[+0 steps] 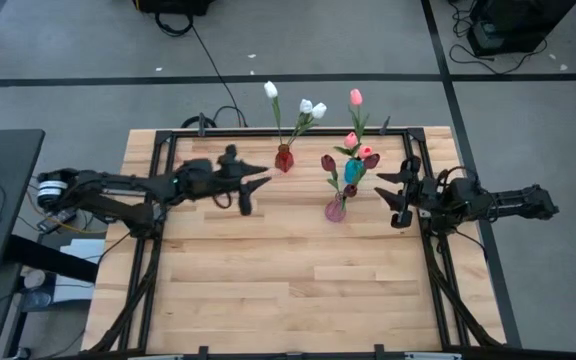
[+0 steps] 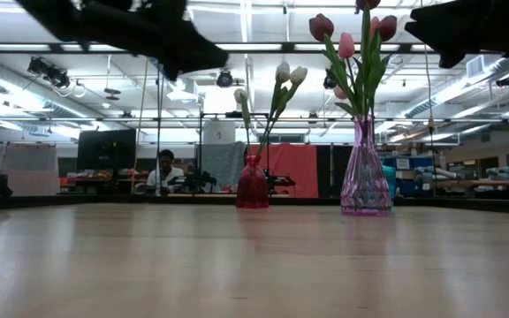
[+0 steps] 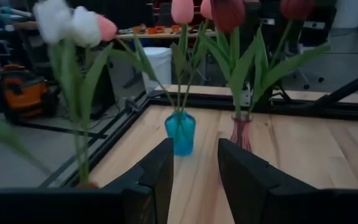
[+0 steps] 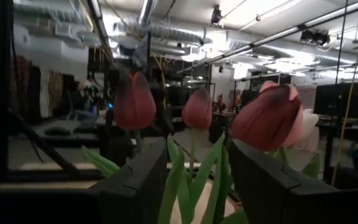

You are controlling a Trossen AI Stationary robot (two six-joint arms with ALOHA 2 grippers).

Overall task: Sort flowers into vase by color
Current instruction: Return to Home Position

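- The flowers look sorted. The white tulips [image 1: 308, 108] are in the red vase [image 1: 284, 158], the pink tulips [image 1: 356, 98] in the blue vase [image 1: 352, 172], and the maroon tulips [image 1: 329, 162] in the pink vase [image 1: 336, 209].
- All three vases stand upright toward the far edge of the worktop [image 1: 268, 290], and I can't see any loose stems lying on it.
- The left gripper [image 3: 195, 148] hangs above the worktop just beside the red vase. Its fingers are parted with a clear gap and hold nothing.
- The right gripper [image 4: 197, 152] is just beside the blue vase on the opposite side. Its fingers are spread too and empty, with tulip heads right in front of it.
- I reckon the only job remaining is parking the arms. I'd pull each one straight back from the vases before folding it up, because a sideways swing could snag a leaf and tip a vase. The right arm looks like it has less room, so go slow there.
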